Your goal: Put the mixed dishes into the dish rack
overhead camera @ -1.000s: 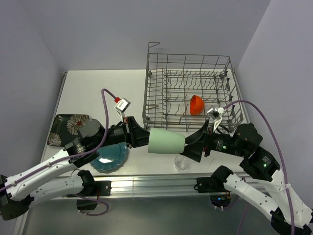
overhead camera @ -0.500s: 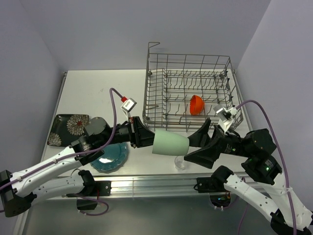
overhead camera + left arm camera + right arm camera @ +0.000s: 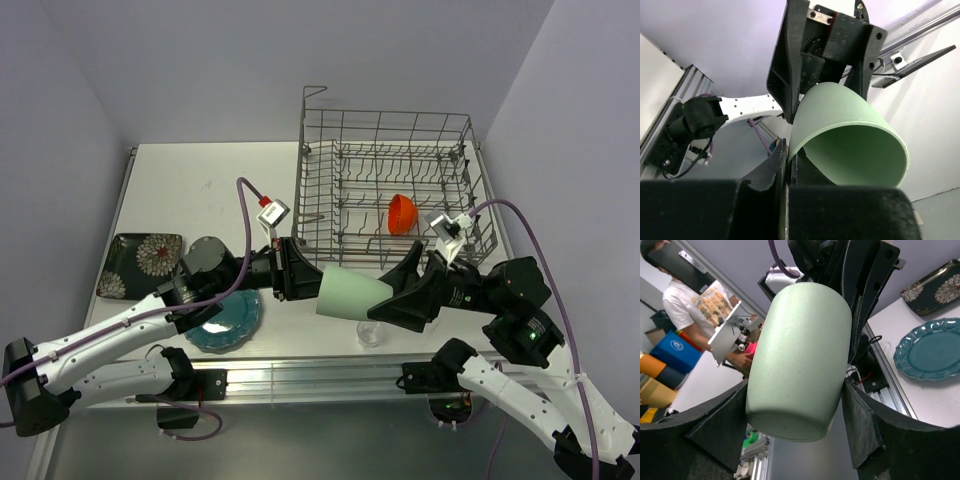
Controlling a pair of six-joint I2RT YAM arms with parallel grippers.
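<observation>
**Green cup held between two arms above the table edge**

White table (image 3: 200, 180) under pale lavender walls carries the scene. The left gripper (image 3: 312, 284) is closed tight on the rim of the pale green cup (image 3: 352, 297), one finger inside the mouth and one outside. The cup lies on its side in the air, with its base pointing away from that gripper. The right gripper (image 3: 398, 294) meets the base end with its fingers (image 3: 720, 430) spread wide on either side of the cup, close against its wall. Whether they press it I cannot tell.

The small clear glass (image 3: 369, 333) stands just under the cup. Beyond the right gripper is the dish rack (image 3: 386, 135), with the orange-red bowl (image 3: 401, 213) inside. The teal scalloped plate (image 3: 225, 325) lies under the left arm, and the black flowered plate (image 3: 140, 262) is farther out on that side.
</observation>
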